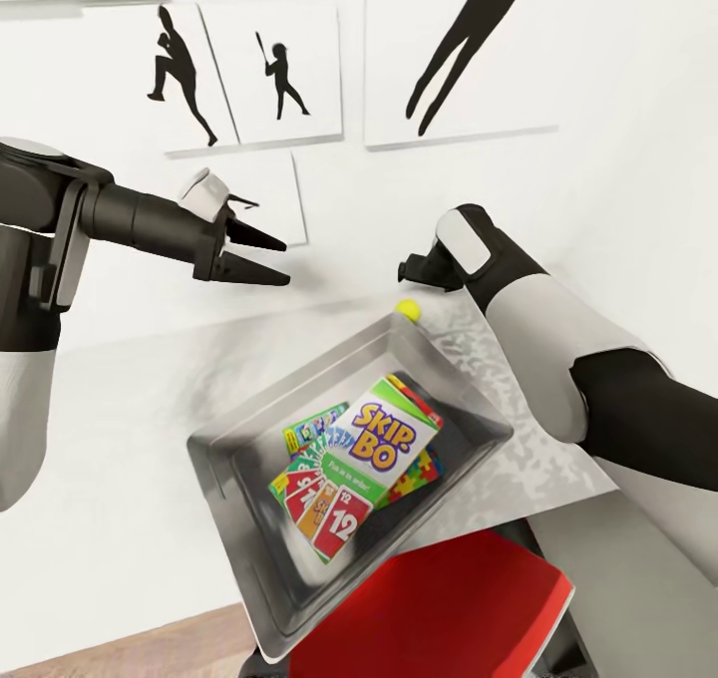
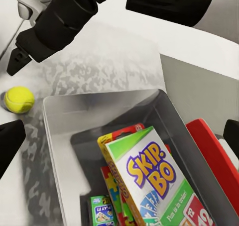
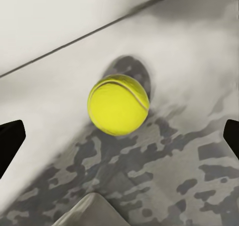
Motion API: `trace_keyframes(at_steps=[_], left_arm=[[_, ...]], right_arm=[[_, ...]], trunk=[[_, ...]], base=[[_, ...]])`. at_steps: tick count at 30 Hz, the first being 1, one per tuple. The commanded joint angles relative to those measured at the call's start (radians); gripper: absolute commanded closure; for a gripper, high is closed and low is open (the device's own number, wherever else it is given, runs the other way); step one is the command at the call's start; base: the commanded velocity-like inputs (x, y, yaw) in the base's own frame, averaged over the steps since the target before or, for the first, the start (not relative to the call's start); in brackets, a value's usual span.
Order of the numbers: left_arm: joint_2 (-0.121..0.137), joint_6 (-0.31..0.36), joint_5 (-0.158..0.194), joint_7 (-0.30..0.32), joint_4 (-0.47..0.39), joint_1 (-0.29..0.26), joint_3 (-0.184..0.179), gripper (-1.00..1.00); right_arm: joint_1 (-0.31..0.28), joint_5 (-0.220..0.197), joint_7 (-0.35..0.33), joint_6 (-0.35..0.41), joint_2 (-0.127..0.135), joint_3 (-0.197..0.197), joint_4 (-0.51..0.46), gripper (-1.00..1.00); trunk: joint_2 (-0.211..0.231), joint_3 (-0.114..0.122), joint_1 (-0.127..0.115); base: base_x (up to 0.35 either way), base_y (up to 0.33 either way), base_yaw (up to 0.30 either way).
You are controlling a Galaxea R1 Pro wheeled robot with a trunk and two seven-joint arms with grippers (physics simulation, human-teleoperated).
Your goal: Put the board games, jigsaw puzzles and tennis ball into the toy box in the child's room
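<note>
By the toy box's corner, tennis ball (image 1: 408, 309) in plain view, right claw (image 3: 119, 136) released, left claw (image 1: 267, 260) released.

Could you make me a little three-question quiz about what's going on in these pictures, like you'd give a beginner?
1. True or false: the tennis ball already lies inside the toy box.
2. Which box lies on top in the toy box: A) Skip-Bo box, B) jigsaw puzzle?
3. Which gripper is nearest the ball?

Key:
1. False; it rests on the table beside the bin.
2. A.
3. The right gripper, open, aimed at it; the left gripper hangs open above.
</note>
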State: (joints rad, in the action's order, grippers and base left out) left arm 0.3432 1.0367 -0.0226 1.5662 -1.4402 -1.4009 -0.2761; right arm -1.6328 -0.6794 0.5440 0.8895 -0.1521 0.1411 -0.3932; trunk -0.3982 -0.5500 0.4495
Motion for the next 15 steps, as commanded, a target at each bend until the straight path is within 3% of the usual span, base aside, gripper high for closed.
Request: trace_keyframes(at_steps=[1,15], left_arm=[[0.001,0.011,-0.002,0.005,0.000,-0.001,-0.002,-1.00],[-0.001,0.011,0.014,0.005,-0.006,-0.037,0.004,-1.00]], right_arm=[[-0.001,-0.010,0.008,0.002,0.000,0.008,0.001,-1.00],[-0.001,-0.009,0.008,0.000,0.001,0.010,0.004,-1.00]], trunk=[[-0.002,-0.003,0.000],[-0.002,-0.026,0.000]], base=[[0.000,0.000,0.000],[0.000,0.000,0.000]])
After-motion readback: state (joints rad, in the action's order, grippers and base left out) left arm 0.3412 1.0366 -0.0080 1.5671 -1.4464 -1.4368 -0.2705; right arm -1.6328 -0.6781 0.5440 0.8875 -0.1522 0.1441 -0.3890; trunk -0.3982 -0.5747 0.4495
